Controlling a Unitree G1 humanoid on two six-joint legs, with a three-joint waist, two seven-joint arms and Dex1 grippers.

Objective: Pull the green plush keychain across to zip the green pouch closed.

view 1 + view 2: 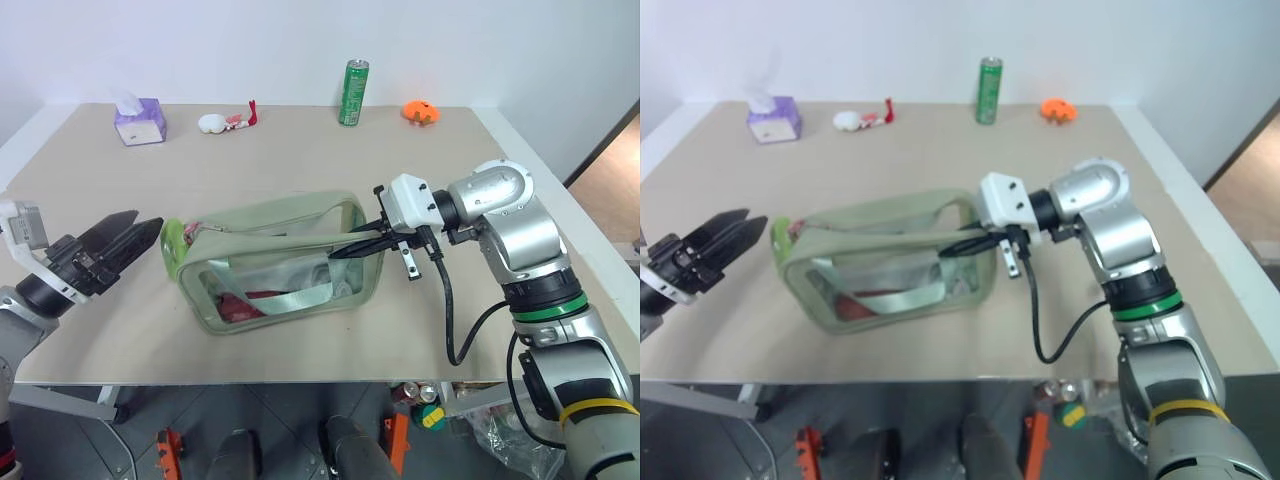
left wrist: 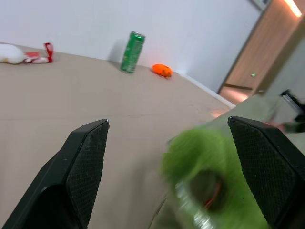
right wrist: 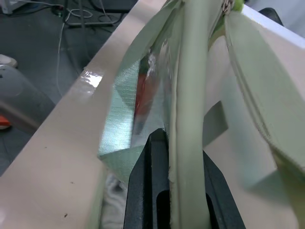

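Two black fingers of the left gripper (image 1: pixel 128 238) stand wide apart at about 9 o'clock on the table (image 1: pixel 300 150), holding nothing. Just past their tips, toward 3 o'clock, sits the green plush keychain (image 1: pixel 172 245), near the open jaws but not between them. It hangs at the left end of the green pouch (image 1: pixel 275 262), which lies mid-table. At the pouch's right end, the right gripper (image 1: pixel 358 246) is closed on a pale strap (image 3: pixel 189 119) of the pouch. Toward 12 o'clock stand a green can (image 1: pixel 353 92), a purple tissue box (image 1: pixel 139 121) and an orange toy (image 1: pixel 421 111).
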